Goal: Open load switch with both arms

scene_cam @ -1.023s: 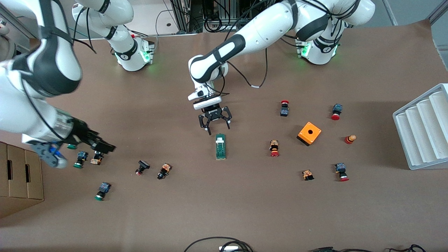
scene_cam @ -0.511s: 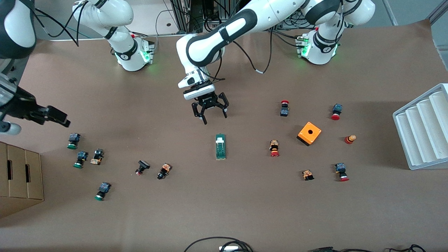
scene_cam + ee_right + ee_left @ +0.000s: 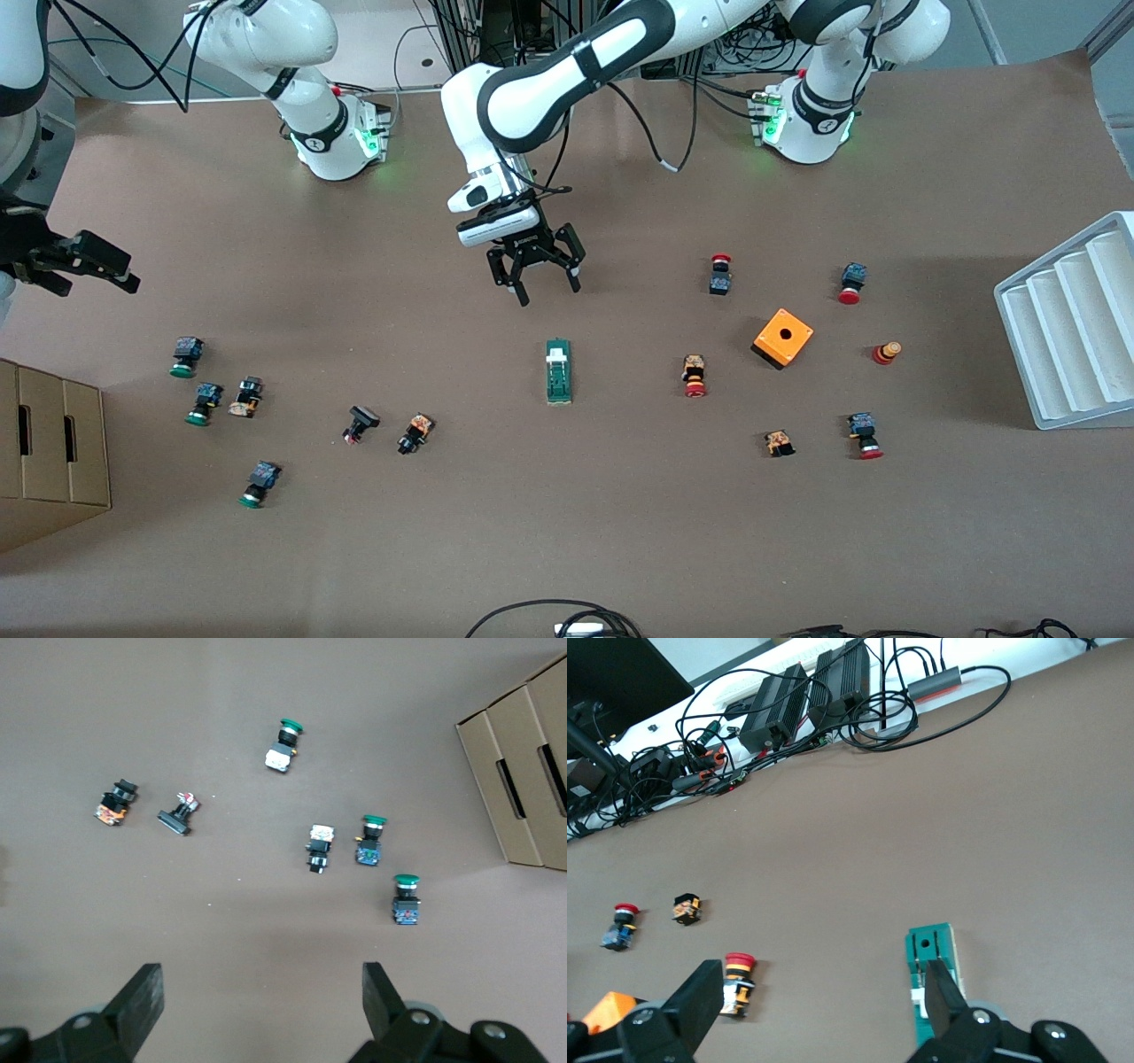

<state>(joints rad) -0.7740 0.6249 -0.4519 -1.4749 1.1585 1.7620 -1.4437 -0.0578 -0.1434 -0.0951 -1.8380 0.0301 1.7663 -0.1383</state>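
Note:
The load switch [image 3: 557, 370], a narrow dark-green block with a white tab, lies flat near the middle of the table. It also shows in the left wrist view [image 3: 932, 970], partly hidden by one finger. My left gripper [image 3: 547, 291] hangs open and empty over bare table, just off the switch's white-tab end. Its jaws stand wide apart in the left wrist view [image 3: 824, 992]. My right gripper [image 3: 120, 270] is open and empty too, up over the table's edge at the right arm's end. Its wrist view shows the right gripper [image 3: 261, 992] over bare table beside several green-capped buttons.
An orange box with a hole [image 3: 783, 337] and red-capped buttons [image 3: 695, 375] lie toward the left arm's end, by a white ribbed tray [image 3: 1072, 328]. Green-capped buttons [image 3: 184, 356] and a cardboard box [image 3: 49, 443] sit at the right arm's end. Cables [image 3: 558, 616] lie at the front edge.
My left gripper has risen straight up, away from the load switch. My right gripper has swung away from the green-capped buttons to the table's edge. The switch has not moved.

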